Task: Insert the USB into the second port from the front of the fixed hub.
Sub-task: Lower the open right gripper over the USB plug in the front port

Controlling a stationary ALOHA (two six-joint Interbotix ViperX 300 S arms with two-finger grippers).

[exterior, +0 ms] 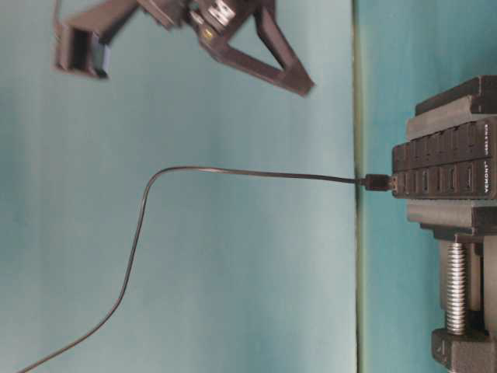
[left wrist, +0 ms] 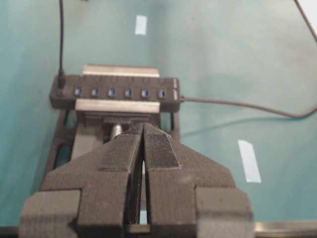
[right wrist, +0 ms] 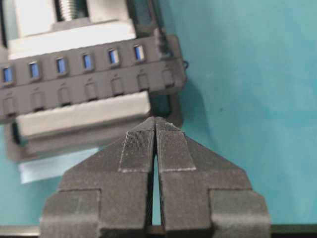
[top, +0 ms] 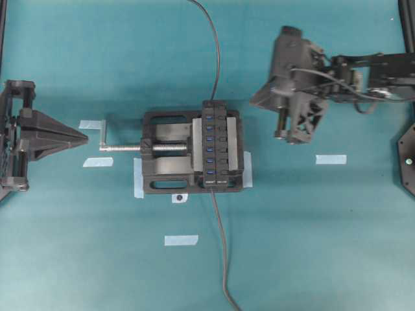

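Black vise (top: 165,159) clamps the fixed hub (top: 214,144); both claws (left wrist: 143,130) (right wrist: 155,121) pressed together, empty.

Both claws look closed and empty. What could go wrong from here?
The right claw is shut; it must open before it can grip the USB, which sits plugged at one end of the fixed hub. The ports lie close together, so it may pick the wrong one. The thin cable could snag.

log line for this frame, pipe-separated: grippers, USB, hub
left gripper shut, empty | right gripper shut, empty | USB plugged at end of fixed hub | hub clamped in vise
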